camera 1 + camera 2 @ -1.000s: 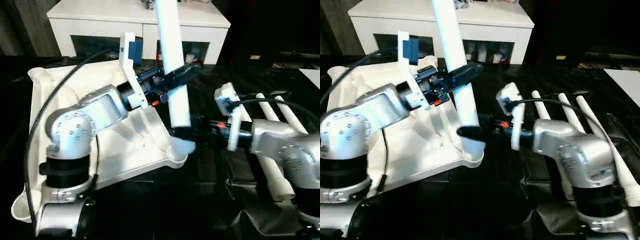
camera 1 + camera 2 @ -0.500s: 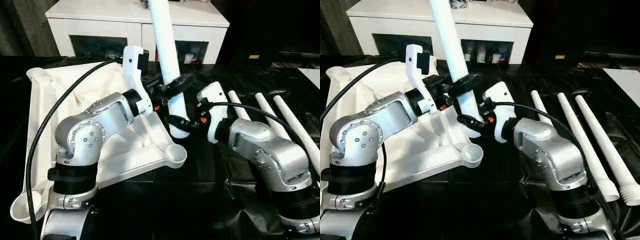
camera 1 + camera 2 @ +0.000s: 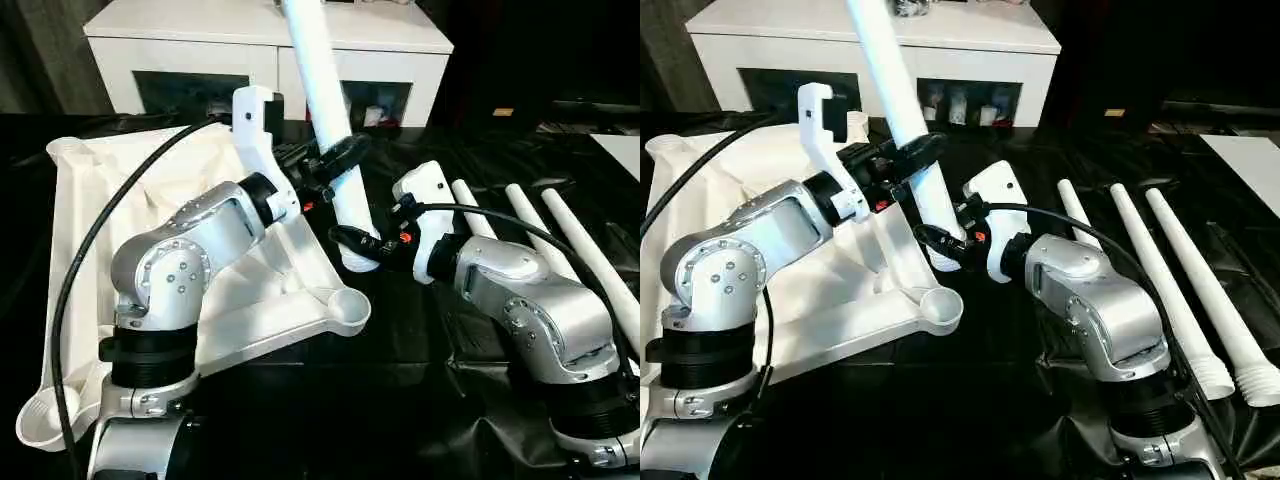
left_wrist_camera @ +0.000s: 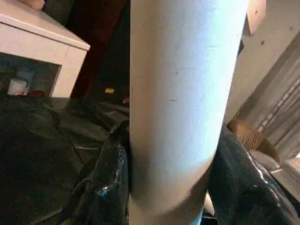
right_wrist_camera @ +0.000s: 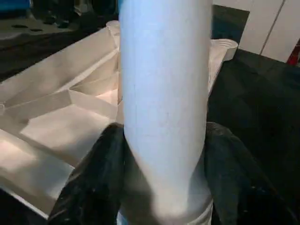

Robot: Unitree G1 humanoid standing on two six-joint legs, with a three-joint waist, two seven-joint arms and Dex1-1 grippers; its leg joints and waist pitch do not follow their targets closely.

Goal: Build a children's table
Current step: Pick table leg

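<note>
Left eye view: one white plastic square tabletop point(image 3: 150, 250), underside up with its ribs showing, lying on a black sheeted work surface point(image 3: 400, 400); round open corner sockets at its near right corner point(image 3: 345, 305), near left corner point(image 3: 45, 420) and far left corner point(image 3: 68, 150).

One long white tapered round plastic leg point(image 3: 325, 105), held tilted, upper end leaning toward the far left and running out of the picture's top; its lower, wider end hangs just beyond the tabletop's right edge, apart from the near right socket.

Left gripper point(image 3: 335, 158): two black fingers closed around the leg's middle section, one on either side, seen pressed to the shaft in the left wrist view point(image 4: 178, 108).

Right gripper point(image 3: 358, 245): two black fingers clasped on the leg's lower end, likewise flanking the shaft in the right wrist view point(image 5: 164, 93).

Three further long white tapered round legs point(image 3: 1160, 280), lying side by side on the black surface to the right of the right arm, wider ends nearest the robot.

One white cabinet with glass-fronted compartments point(image 3: 250, 45), standing behind the work surface.
</note>
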